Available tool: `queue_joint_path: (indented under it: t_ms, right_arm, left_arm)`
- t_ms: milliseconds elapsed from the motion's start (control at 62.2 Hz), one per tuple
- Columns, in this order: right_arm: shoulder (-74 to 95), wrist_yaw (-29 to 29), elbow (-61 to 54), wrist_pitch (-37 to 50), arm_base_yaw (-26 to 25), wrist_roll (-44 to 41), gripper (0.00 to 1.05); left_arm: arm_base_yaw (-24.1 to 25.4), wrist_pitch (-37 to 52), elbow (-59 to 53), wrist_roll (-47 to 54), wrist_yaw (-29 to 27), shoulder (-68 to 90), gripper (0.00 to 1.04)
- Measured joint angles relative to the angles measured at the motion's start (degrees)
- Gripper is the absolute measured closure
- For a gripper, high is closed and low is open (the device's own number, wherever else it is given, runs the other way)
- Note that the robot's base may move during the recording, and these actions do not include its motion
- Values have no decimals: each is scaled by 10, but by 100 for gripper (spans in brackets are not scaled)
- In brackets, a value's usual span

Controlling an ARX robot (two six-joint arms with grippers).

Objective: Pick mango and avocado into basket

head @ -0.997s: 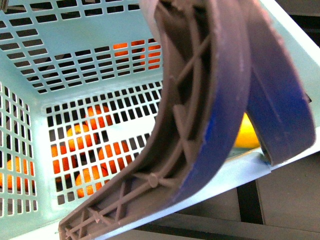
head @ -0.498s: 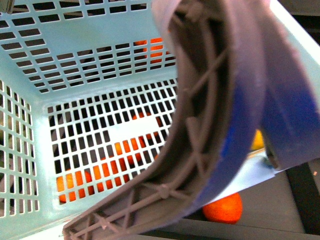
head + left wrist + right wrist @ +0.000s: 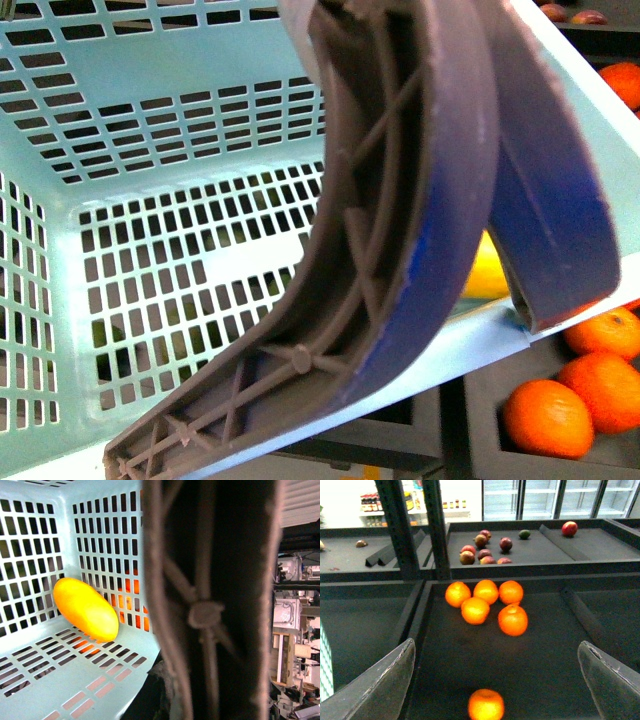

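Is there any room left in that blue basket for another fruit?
Yes. Only the mango lies in the basket, behind the handle on the right. The slotted floor from handle to left wall is bare; the handle itself crowds the right side.

The slotted plastic basket [image 3: 180, 120] is pale teal, its walls and floor a regular lattice of rectangular holes. Its ribbed swing handle [image 3: 400, 200] is dull brown with a blue streak along one edge. The smooth elongated mango [image 3: 86, 609] is yellow-orange. The round oranges [image 3: 475, 610] glow bright orange on a black tray [image 3: 545, 660]. The small apples [image 3: 484, 555] are dark red.
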Motion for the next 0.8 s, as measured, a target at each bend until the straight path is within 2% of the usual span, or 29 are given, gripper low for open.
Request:
queue_joint_path:
  t_ms: [804]
  right_arm:
    - [0, 1, 0, 0, 0, 0, 9]
  left_arm:
    - [0, 0, 1, -1, 3, 0, 101]
